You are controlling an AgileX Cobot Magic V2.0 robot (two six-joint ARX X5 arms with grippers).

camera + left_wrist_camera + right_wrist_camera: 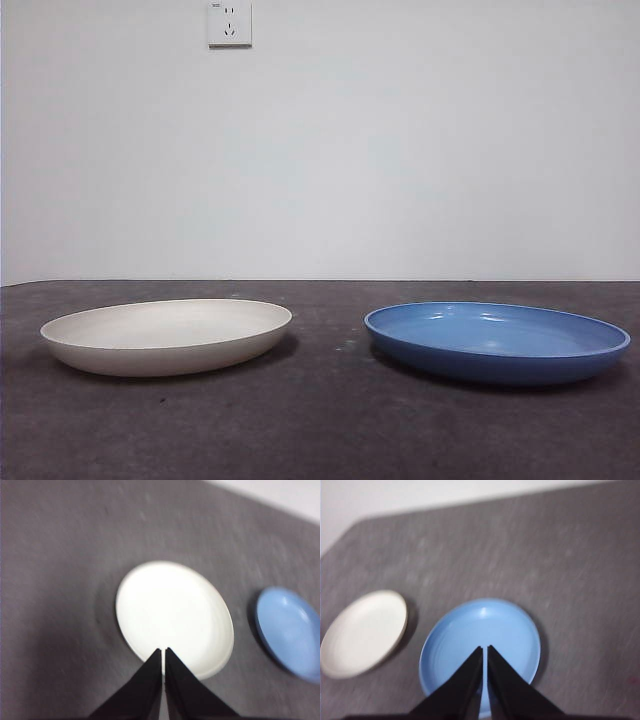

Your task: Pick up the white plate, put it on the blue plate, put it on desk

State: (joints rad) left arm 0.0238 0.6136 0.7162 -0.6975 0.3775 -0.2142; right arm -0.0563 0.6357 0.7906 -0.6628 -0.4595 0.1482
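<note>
- Two plates on the dark grey counter [330, 420], side by side, well apart, neither touching the other.
- White plate [168, 336] on the left in the front view, flat on the counter, upright, nothing on it.
- Blue plate [497, 342] on the right in the front view, flat on the counter, glossy, nothing in it.
- Pale wall behind, with a white socket [229, 22] high up, left of centre.
- No arm visible in the front view.
- Left tool [163, 652] high above the white plate [174, 617], jaws pressed together with only a thin slit between, holding nothing; blue plate [289, 632] off to one side in that wrist view; picture slightly blurred.
- Right tool [484, 650] high above the blue plate [480, 645], jaws likewise together, holding nothing; white plate [364, 632] to one side in that wrist view.
- Both tools clear of the plates, touching neither.
</note>
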